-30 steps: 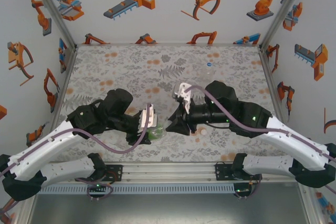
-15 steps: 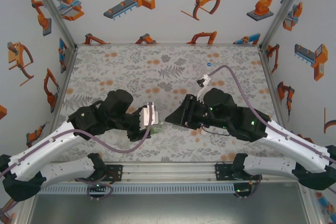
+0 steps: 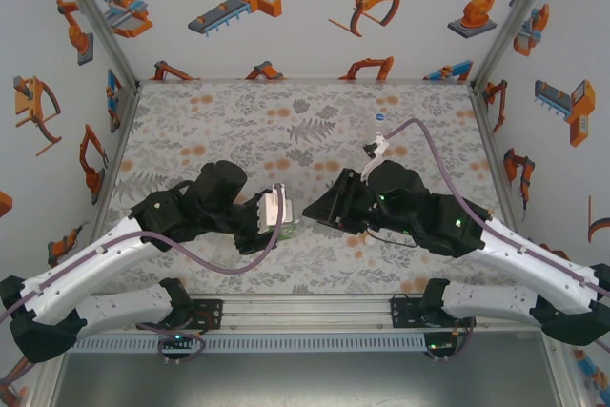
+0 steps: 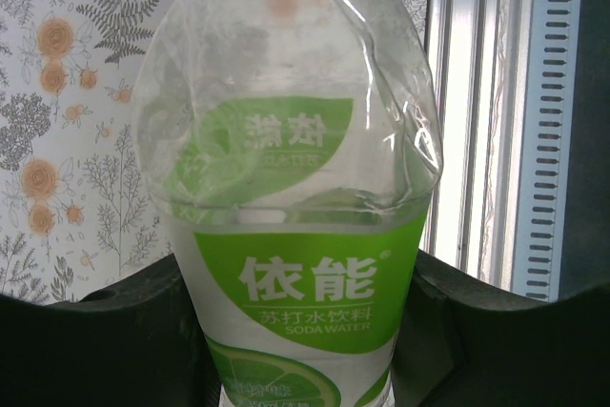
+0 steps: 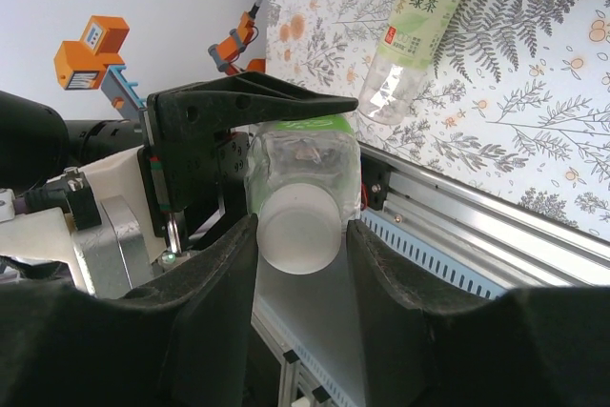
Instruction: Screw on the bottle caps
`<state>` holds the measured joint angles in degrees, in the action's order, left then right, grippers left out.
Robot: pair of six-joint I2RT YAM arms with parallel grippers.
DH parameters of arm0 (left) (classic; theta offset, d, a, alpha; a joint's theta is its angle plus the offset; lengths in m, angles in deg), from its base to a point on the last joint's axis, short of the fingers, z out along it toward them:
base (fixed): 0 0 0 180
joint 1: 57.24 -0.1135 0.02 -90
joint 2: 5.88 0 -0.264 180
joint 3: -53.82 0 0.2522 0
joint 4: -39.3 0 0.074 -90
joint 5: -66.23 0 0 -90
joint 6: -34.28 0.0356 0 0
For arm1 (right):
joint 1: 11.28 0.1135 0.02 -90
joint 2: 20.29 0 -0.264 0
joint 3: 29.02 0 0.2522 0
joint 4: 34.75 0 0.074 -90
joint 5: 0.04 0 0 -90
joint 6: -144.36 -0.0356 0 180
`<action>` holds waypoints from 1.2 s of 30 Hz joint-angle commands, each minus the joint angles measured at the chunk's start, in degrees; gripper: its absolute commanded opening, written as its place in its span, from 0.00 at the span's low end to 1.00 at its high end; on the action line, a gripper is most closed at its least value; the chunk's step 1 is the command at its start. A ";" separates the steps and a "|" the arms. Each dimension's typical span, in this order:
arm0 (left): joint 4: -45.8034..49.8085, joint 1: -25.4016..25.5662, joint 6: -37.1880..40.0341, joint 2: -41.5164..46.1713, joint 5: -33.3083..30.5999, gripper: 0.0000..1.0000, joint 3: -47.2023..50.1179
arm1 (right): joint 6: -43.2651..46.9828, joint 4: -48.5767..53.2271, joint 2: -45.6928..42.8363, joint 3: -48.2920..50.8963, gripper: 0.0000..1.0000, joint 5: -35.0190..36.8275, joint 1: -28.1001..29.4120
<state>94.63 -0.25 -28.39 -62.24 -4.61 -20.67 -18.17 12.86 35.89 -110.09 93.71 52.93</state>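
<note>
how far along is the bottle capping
Done: nothing I can confirm as finished. In hand: the left fingers clamp the green-label bottle, and the right fingers flank the white cap sitting on its mouth; how far it is screwed on is unclear. Left: finishing this cap, then the yellow-green-label bottle lying on the table, its neck out of frame.

The overhead camera looks down on the table (image 3: pixel 191 111) from behind; both wrist cameras face the green-labelled bottle (image 4: pixel 305 283) closely.

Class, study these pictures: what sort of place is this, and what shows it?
Probably a robot test booth: two robot arms bolted to a rail by the table, metal frame posts, walls printed with cartoon robots.
</note>
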 commanded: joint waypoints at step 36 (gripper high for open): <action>-0.44 -1.59 -21.53 6.66 -14.82 0.74 1.05 | 29.63 14.36 19.45 -14.92 0.11 -5.40 -23.49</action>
<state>92.59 -1.08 -41.72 -55.92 -15.27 -20.25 1.98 22.91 51.65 -121.45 89.32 32.30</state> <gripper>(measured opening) 0.742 0.370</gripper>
